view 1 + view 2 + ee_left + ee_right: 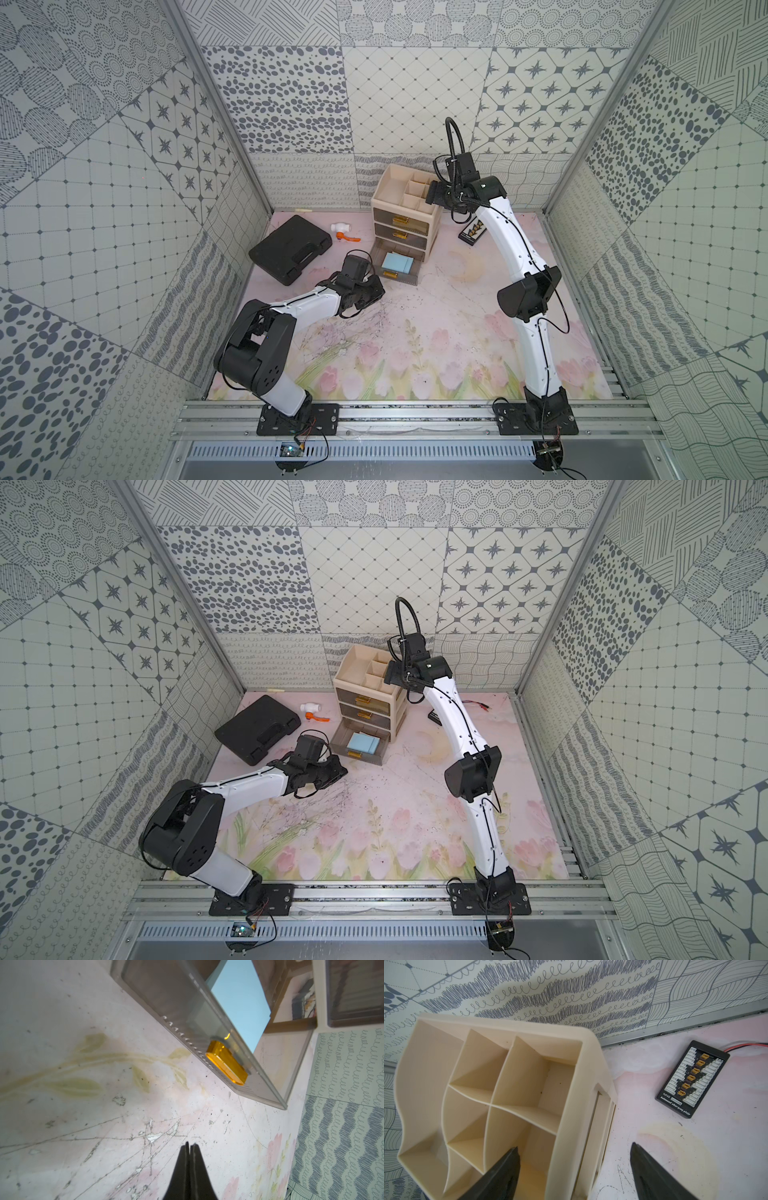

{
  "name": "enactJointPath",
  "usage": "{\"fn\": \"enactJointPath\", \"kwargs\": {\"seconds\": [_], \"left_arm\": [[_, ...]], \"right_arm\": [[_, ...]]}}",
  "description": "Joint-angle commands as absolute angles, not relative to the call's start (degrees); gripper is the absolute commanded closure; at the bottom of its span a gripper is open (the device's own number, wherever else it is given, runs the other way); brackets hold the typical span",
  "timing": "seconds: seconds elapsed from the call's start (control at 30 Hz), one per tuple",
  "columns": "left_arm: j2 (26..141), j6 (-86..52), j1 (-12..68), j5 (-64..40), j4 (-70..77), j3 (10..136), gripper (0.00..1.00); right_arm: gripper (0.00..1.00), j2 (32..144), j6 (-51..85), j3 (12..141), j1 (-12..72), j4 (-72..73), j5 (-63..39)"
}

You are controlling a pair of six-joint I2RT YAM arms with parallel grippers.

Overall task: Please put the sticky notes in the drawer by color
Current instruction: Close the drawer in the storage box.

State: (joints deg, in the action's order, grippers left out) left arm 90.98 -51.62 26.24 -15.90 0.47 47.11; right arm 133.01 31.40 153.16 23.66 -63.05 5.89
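Left gripper (189, 1145): I read it pinched fully together, holding nothing, low over the mat (436, 332) at 7 o'clock of the pulled-out bottom drawer (409, 277). Blue notes (397, 262) lie inside that drawer. Right gripper (574, 1146): gaping wide, astride the right wall of the organizer (386, 208), at the mat's 12 o'clock. Upper drawers (390, 216) pushed in; I cannot tell their contents.

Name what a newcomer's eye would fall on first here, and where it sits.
The beige plastic drawer tower stands at the table's back, its smoky bottom drawer pulled open with light blue square sticky notes inside. The shut left pincer faces that drawer; the open right pincer hangs over the tower's top edge.
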Motion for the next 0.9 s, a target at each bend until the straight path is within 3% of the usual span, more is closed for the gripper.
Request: {"fn": "enactJointPath", "kwargs": {"seconds": [0.0, 0.13, 0.57, 0.63, 0.77, 0.87], "left_arm": [[92.1, -53.0, 25.9, -18.8, 7.0, 47.3, 1.0], [92.6, -52.8, 25.9, -18.9, 9.8, 46.1, 1.0], [94.5, -52.1, 25.9, -19.4, 13.5, 45.1, 1.0], [93.9, -51.3, 25.9, -18.6, 12.7, 44.9, 1.0], [93.7, -49.8, 25.9, -16.8, 10.5, 45.3, 1.0], [93.9, -50.1, 26.0, -17.1, 10.9, 44.9, 1.0]], "right_arm": [[0.2, 132.1, 30.0, 152.9, 23.6, -63.8, 8.2], [0.27, 133.6, 30.0, 154.4, 23.2, -63.6, 7.8], [0.38, 137.8, 30.9, 155.9, 22.6, -60.4, 4.8], [0.44, 138.3, 31.0, 156.3, 22.5, -60.4, 3.7], [0.69, 138.8, 31.0, 156.6, 22.5, -61.0, 2.2], [0.77, 138.5, 30.3, 156.6, 22.5, -61.7, 2.3]]}}
